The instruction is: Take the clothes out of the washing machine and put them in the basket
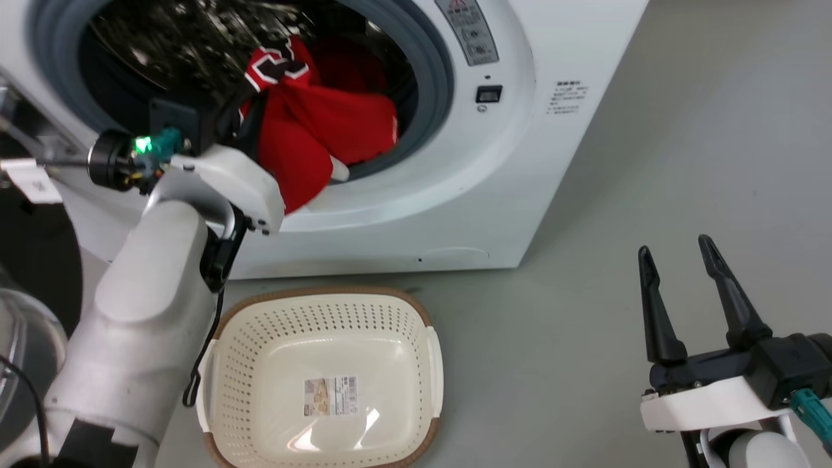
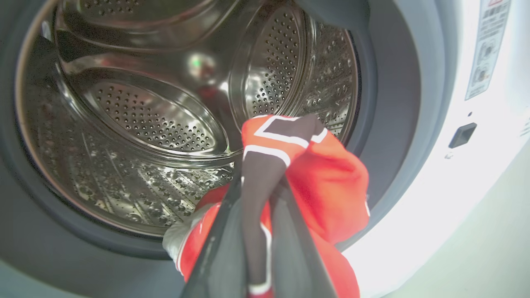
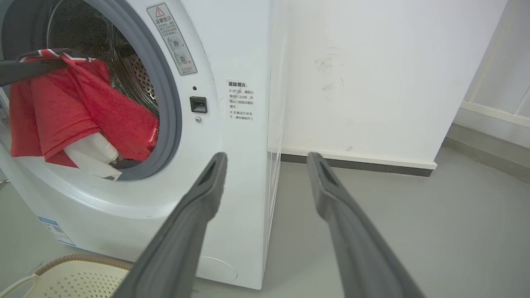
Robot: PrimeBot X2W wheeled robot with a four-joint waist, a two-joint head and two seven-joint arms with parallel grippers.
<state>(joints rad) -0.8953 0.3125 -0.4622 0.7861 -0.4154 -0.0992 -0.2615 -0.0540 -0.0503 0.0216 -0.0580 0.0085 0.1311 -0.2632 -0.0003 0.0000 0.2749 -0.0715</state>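
Entry, left arm: you have the left end effector (image 2: 263, 178) at the mouth of the washing machine (image 1: 507, 162), clenched on a fold of the clothes (image 1: 312, 136). In the left wrist view its two dark fingers (image 2: 223, 240) press together on a dark, white-outlined patch of the red jersey fabric, and the cloth bunches up between them.

Clothes: the red bundle hangs from that grip across the lower right part of the door opening. It drapes over the grey door ring (image 1: 429, 78) and reaches the white front face just below the opening. A white piece of fabric (image 1: 338, 170) shows at the bundle's lower edge, lying on the ring. How much of the bundle lies deeper inside, you cannot tell from the head view. In the left wrist view the perforated steel drum (image 2: 145, 124) shows behind the held fold.

Basket: the basket (image 1: 325, 294) stands on the grey floor (image 1: 715, 130) just in front of the washing machine, below the door opening, open side up. A label sticker (image 1: 331, 396) shows on its bottom.

Right arm: your right end effector (image 1: 675, 247) is released, fingers spread apart and grasping nothing. It hovers over the floor to the right of the basket, well apart from the clothes. In the right wrist view its fingers point towards the machine's front right corner and the white wall (image 3: 372, 62) beyond.
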